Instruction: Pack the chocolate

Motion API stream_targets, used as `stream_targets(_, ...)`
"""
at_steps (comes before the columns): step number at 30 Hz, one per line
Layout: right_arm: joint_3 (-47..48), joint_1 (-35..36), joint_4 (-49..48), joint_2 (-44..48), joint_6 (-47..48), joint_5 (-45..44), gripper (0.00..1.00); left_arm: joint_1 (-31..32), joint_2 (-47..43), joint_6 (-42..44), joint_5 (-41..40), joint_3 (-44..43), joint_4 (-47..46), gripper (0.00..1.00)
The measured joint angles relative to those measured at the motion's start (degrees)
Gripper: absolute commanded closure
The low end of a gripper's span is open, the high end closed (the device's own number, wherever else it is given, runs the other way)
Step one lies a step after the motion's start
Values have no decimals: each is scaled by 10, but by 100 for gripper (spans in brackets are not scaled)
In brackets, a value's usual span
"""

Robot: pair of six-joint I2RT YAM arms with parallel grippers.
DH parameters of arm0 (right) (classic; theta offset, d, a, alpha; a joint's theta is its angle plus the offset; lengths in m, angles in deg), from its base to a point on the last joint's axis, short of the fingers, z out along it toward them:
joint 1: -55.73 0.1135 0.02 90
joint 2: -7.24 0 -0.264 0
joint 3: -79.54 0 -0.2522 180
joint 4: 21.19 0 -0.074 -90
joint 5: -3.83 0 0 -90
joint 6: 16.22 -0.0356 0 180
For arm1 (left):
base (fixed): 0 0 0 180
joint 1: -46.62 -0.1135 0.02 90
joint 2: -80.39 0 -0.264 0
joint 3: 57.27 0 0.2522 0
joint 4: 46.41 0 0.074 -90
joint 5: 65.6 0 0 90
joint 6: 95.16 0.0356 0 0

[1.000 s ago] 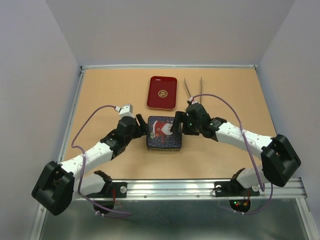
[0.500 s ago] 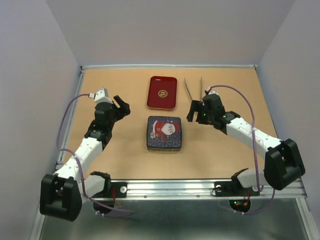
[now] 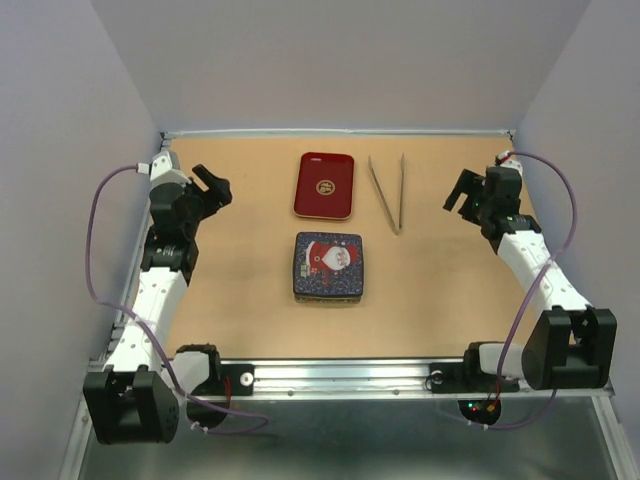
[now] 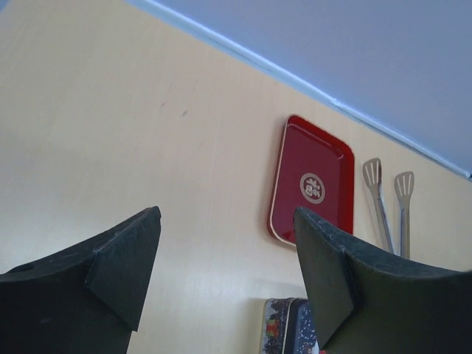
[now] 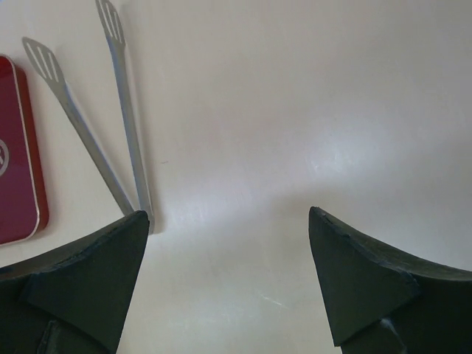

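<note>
No chocolate shows in any view. A closed blue tin (image 3: 328, 266) with a Santa picture on its lid sits mid-table; its corner shows in the left wrist view (image 4: 284, 328). My left gripper (image 3: 214, 186) is open and empty at the far left, well away from the tin; in its own view (image 4: 227, 221) mostly bare table lies between the jaws. My right gripper (image 3: 461, 194) is open and empty at the far right, just right of the metal tweezers (image 3: 388, 192); its own view (image 5: 228, 217) shows bare table between the jaws.
A red tray (image 3: 325, 185) with a gold emblem lies behind the tin, also in the left wrist view (image 4: 312, 181) and at the right wrist view's left edge (image 5: 15, 162). The tweezers (image 5: 110, 110) lie right of it. Walls enclose the table on three sides.
Both grippers have drawn back from the tin's two sides, the left to the far left, the right to the far right. The tin has stayed shut in place.
</note>
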Motion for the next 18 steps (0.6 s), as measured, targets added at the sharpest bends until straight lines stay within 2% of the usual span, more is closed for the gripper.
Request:
stream_targets(4,0,-23,0,24,7,10,6,0,-18,28,-10,-42,19,17)
stream_targets(9,0,-28,0,36,10,21,6,0,-57,47,-24,-43,33,17)
stream_targets(18,0,-31,0,36,10,27,6,0,-62,66,-41,-43,53,17)
